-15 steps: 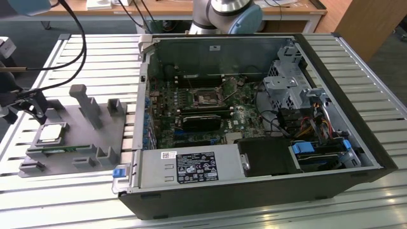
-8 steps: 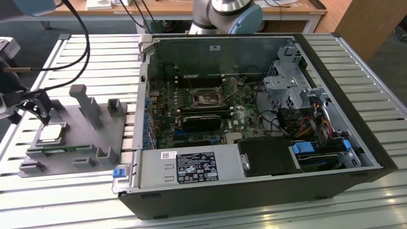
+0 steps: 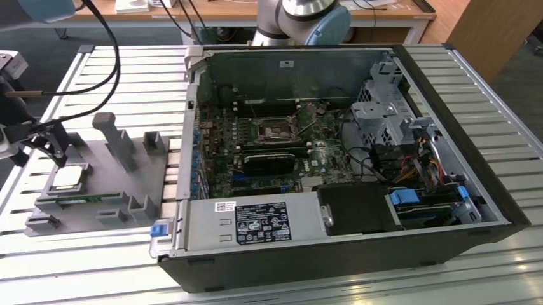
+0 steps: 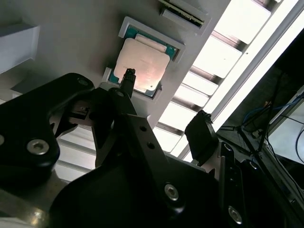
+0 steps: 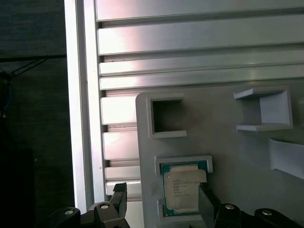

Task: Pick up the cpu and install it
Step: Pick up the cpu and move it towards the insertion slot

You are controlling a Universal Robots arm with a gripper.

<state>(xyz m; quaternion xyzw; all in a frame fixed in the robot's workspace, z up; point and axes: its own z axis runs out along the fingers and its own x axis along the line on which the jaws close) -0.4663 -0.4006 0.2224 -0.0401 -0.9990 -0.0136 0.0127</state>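
Second wrist view shows square, silvery cpu [image 4: 142, 66] near black claw [image 4: 165, 97].

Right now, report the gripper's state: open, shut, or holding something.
Gripper: open, holding nothing; it hangs just above the cpu, which lies in its pocket in the grey tray.

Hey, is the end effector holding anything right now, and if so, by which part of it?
Nothing is held. The end effector is open, poised over the cpu, which lies in its pocket on the grey tray.
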